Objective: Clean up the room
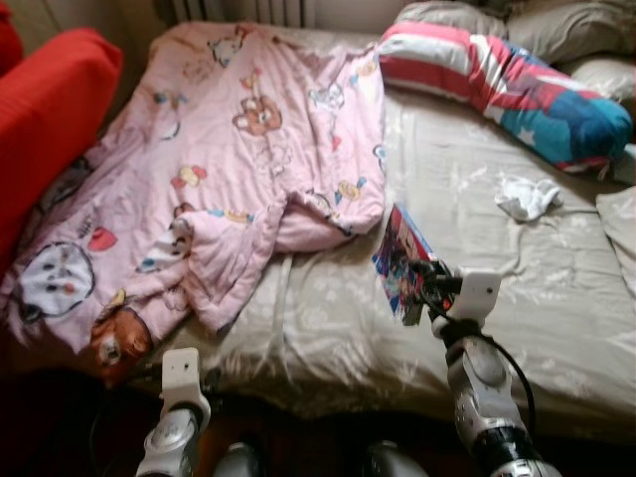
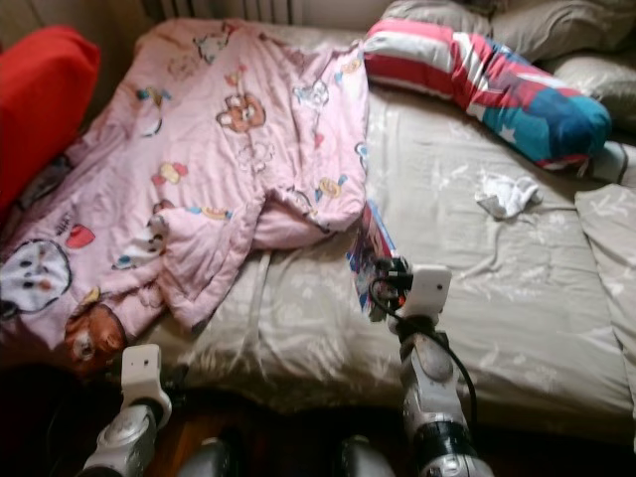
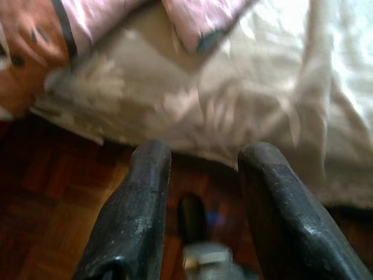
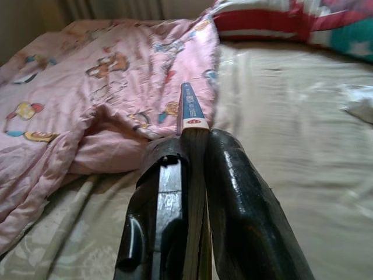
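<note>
Clamped: right gripper (image 4: 195,175) holds thin glossy book (image 1: 401,260) edge-on above beige sheet (image 1: 517,288); left gripper (image 3: 201,175) parted over parquet floor (image 3: 46,216).

Open sheet (image 1: 467,199) right of pink blanket (image 1: 219,169)

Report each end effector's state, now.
Left end effector: open, empty, low by the bed edge.
Right end effector: shut on the book, above the bed.

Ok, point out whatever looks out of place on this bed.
The pink blanket lies crumpled, one corner hanging off the bed's edge. A white crumpled cloth sits loose on the sheet. The right gripper holds a book above the mattress.
</note>
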Controlling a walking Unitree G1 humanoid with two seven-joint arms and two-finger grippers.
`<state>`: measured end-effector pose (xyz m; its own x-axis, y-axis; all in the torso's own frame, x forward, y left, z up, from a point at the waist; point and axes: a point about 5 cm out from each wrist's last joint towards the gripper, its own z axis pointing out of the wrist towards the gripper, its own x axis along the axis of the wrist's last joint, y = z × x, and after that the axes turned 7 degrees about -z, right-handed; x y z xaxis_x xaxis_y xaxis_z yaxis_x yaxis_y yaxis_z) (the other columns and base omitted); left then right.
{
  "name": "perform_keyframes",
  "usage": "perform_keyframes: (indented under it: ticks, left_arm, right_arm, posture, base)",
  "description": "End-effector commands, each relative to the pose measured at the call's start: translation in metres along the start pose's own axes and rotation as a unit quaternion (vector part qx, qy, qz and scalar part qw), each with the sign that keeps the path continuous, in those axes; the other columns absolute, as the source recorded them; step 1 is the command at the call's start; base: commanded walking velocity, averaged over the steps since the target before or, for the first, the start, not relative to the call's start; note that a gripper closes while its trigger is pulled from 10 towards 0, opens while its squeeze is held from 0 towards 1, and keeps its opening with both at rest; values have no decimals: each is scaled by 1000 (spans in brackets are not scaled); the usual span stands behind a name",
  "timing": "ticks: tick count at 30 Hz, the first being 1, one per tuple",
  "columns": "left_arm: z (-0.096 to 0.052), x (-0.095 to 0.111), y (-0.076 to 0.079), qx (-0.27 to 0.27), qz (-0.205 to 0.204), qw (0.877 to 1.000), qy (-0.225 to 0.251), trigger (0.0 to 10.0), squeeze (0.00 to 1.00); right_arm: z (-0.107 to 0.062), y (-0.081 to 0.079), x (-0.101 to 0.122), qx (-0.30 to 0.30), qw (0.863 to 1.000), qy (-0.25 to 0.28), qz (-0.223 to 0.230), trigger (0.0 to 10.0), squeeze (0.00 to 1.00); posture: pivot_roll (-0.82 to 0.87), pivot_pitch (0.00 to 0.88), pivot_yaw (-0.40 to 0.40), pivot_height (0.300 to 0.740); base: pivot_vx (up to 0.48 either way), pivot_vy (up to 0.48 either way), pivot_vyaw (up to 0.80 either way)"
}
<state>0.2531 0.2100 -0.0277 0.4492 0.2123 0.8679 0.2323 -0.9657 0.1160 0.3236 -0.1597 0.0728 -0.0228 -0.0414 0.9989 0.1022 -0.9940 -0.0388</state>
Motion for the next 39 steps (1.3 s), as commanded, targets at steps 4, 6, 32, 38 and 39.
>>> perform_keyframes:
  ticks: [4, 6, 32, 38, 39]
  left_arm:
    - [-1, -1, 0, 0, -1, 1000, 0, 10000, 0]
    - [0, -1, 0, 0, 0, 1000, 1, 10000, 0]
    - [1, 3, 4, -11, 3, 1000, 12, 10000, 0]
    - [1, 3, 5, -13, 4, 1000, 13, 10000, 0]
    - [1, 3, 5, -14, 5, 1000, 13, 10000, 0]
  right_arm:
    - [0, 5, 2, -12, 1000, 7, 0, 10000, 0]
    - [0, 5, 2, -14, 1000, 5, 1, 10000, 0]
    - [2, 9, 2, -35, 999, -3, 3, 10000, 0]
    - [2, 9, 3, -36, 999, 2, 0, 10000, 0]
    - [2, 9, 3, -36, 999, 2, 0, 10000, 0]
  posture:
    - [-38, 209, -34, 740]
    - [-39, 211, -34, 740]
    - [-39, 212, -37, 740]
    - [-38, 213, -37, 740]
    - [-38, 213, -37, 740]
  base:
    - [-247, 0, 0]
    - [0, 0, 0]
    - [0, 0, -241]
    - [0, -246, 0]
    - [0, 0, 0]
